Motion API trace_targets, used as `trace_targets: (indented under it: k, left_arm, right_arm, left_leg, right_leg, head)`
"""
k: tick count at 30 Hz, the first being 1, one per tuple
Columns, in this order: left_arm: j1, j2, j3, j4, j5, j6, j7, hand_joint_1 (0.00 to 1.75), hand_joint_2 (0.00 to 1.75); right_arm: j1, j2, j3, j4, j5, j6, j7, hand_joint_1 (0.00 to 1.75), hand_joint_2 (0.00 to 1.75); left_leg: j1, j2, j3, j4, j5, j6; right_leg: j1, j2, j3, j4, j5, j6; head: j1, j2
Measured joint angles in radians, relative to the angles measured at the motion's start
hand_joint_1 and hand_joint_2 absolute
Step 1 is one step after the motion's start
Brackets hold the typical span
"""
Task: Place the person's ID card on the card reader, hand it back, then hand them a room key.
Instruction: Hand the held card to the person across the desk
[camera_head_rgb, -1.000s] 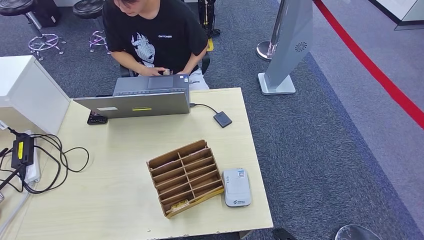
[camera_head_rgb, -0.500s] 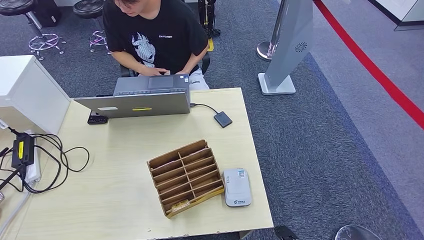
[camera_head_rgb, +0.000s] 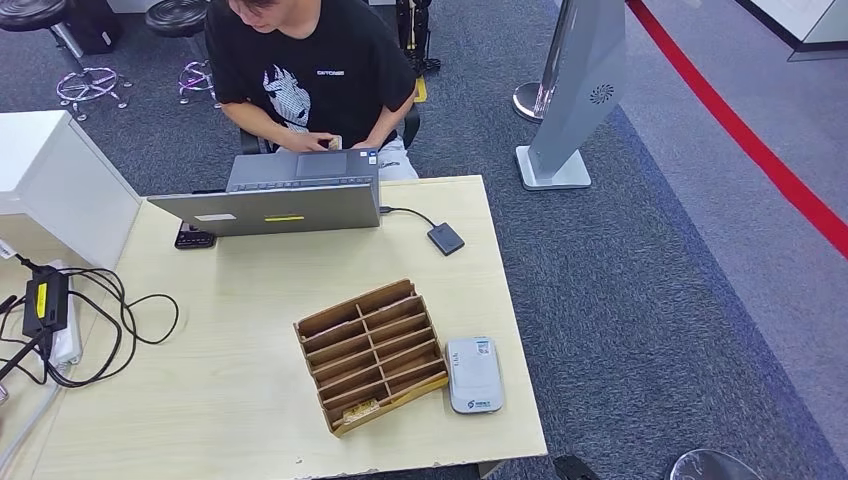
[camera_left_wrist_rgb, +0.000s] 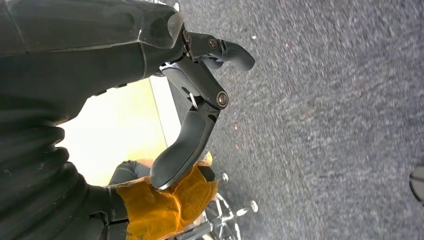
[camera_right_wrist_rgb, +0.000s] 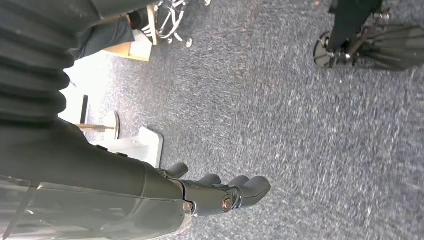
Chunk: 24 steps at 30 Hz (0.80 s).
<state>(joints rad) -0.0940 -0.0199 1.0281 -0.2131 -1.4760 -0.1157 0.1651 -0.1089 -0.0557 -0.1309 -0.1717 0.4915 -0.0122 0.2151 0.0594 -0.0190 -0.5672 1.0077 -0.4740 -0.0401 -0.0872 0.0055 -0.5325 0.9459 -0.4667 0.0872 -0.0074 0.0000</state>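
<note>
Between frames, only the person's (camera_head_rgb: 300, 80) hands shift behind the laptop (camera_head_rgb: 290, 195); a small card-like object (camera_head_rgb: 334, 143), possibly the ID, now shows there, at 12 o'clock from the tray (camera_head_rgb: 370, 355). Head view: reader (camera_head_rgb: 473, 374) lies just beside the tray at its 3 o'clock, on the counter (camera_head_rgb: 230, 380). Left wrist view: left hand (camera_left_wrist_rgb: 200, 100) hangs over carpet, fingers loosely apart, holding nothing. Right wrist view: right hand (camera_right_wrist_rgb: 220, 192) likewise empty, fingers extended. Judged: a card is thin, stiff, light, slick; pinch by its edges.
</note>
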Motion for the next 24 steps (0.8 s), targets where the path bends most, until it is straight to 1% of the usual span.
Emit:
trace_targets:
  k: [2, 6, 9, 14, 17, 20, 22, 24]
  left_arm:
    - [0.000, -0.001, 0.000, 0.000, 0.001, -0.003, -0.005, 0.00, 1.75]
    - [0.000, -0.003, 0.000, 0.000, 0.002, 0.022, -0.019, 0.00, 1.75]
    - [0.000, -0.002, 0.000, 0.000, 0.001, 0.031, -0.022, 0.00, 1.75]
    - [0.000, 0.000, 0.000, 0.000, 0.000, 0.012, -0.019, 0.00, 1.75]
    - [0.000, -0.001, 0.000, 0.000, -0.005, 0.003, -0.010, 0.00, 1.75]
    - [0.000, -0.001, 0.000, 0.000, -0.011, 0.020, -0.003, 0.00, 1.75]
    - [0.000, -0.001, 0.000, 0.000, -0.015, 0.030, 0.000, 0.00, 1.75]
    - [0.000, 0.000, 0.000, 0.000, -0.014, 0.026, 0.000, 0.00, 1.75]
  right_arm:
    - [0.000, -0.001, -0.003, 0.000, -0.001, 0.007, -0.005, 0.00, 1.75]
    - [0.000, -0.002, -0.006, 0.000, -0.001, 0.043, -0.026, 0.00, 0.00]
    - [0.001, -0.002, -0.006, 0.000, 0.003, 0.042, -0.030, 0.00, 0.00]
    - [0.000, -0.002, -0.007, 0.000, 0.009, 0.003, -0.020, 0.00, 0.00]
    - [-0.001, -0.002, -0.010, 0.000, 0.009, 0.024, -0.015, 0.00, 0.00]
    - [0.001, -0.002, -0.011, 0.000, 0.013, 0.054, -0.008, 0.00, 0.00]
    - [0.003, -0.001, -0.011, 0.000, 0.019, 0.053, -0.006, 0.00, 0.00]
    - [0.005, -0.001, -0.012, 0.000, 0.025, 0.033, -0.006, 0.00, 0.00]
  left_leg:
    - [0.000, 0.000, 0.000, 0.000, 0.000, 0.000]
    - [0.000, 0.000, 0.000, 0.000, 0.000, 0.000]
    - [0.000, 0.000, 0.000, 0.000, 0.000, 0.000]
    - [0.000, 0.000, 0.000, 0.000, 0.000, 0.000]
    - [0.000, 0.000, 0.000, 0.000, 0.000, 0.000]
    - [0.000, 0.000, 0.000, 0.000, 0.000, 0.000]
    - [0.000, 0.000, 0.000, 0.000, 0.000, 0.000]
    - [0.000, 0.000, 0.000, 0.000, 0.000, 0.000]
  right_leg:
    - [0.000, 0.000, 0.000, 0.000, 0.000, 0.000]
    - [0.000, 0.000, 0.000, 0.000, 0.000, 0.000]
    - [0.000, 0.000, 0.000, 0.000, 0.000, 0.000]
    - [0.000, 0.000, 0.000, 0.000, 0.000, 0.000]
    - [0.000, 0.000, 0.000, 0.000, 0.000, 0.000]
    - [0.000, 0.000, 0.000, 0.000, 0.000, 0.000]
    - [0.000, 0.000, 0.000, 0.000, 0.000, 0.000]
    - [0.000, 0.000, 0.000, 0.000, 0.000, 0.000]
  head:
    - [0.000, 0.000]
    - [0.000, 0.000]
    - [0.000, 0.000]
    - [0.000, 0.000]
    - [0.000, 0.000]
    - [0.000, 0.000]
    - [0.000, 0.000]
    - [0.000, 0.000]
